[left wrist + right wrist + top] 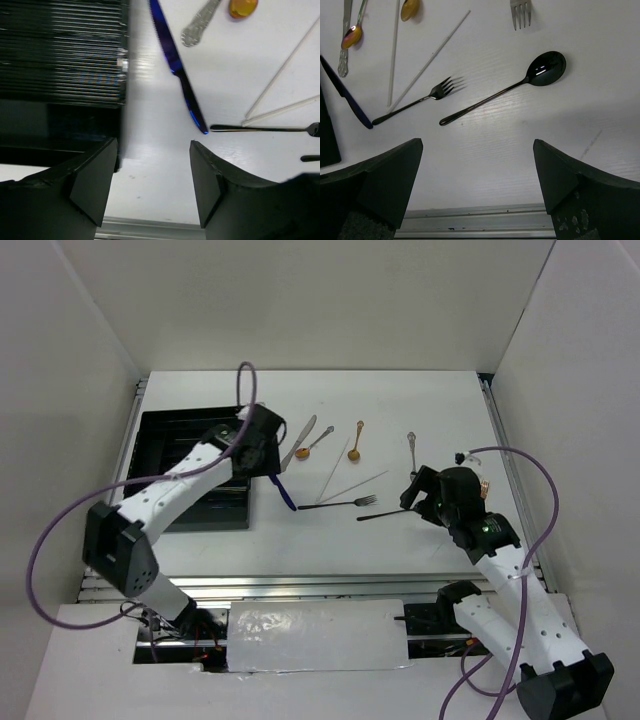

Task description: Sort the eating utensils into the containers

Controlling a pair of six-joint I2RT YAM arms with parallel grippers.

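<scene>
**Top, left-wrist and right-wrist views of the white table [430, 400].** A shallow black tray [165, 430] with long narrow compartments lies at the left. All the utensils rest on the table to the right of the tray.

- **Just beside the tray's right edge:** the dark blue knife [177, 70], slanted, and the silver knife [298, 443].
- **Farther right of the tray:** two gold-bowled small spoons [355, 443]; the silver chopsticks [345, 475], forming a narrow V; and the black fork [417, 102], whose handle end is close to one end of the blue knife.
- **Well apart from the tray:** the black spoon [505, 90] and a silver fork [411, 445].

Left gripper [153, 165]: jaws apart, above bare table at the tray's right edge. Right gripper [476, 165]: jaws apart, above bare table far to the right of the tray.
</scene>
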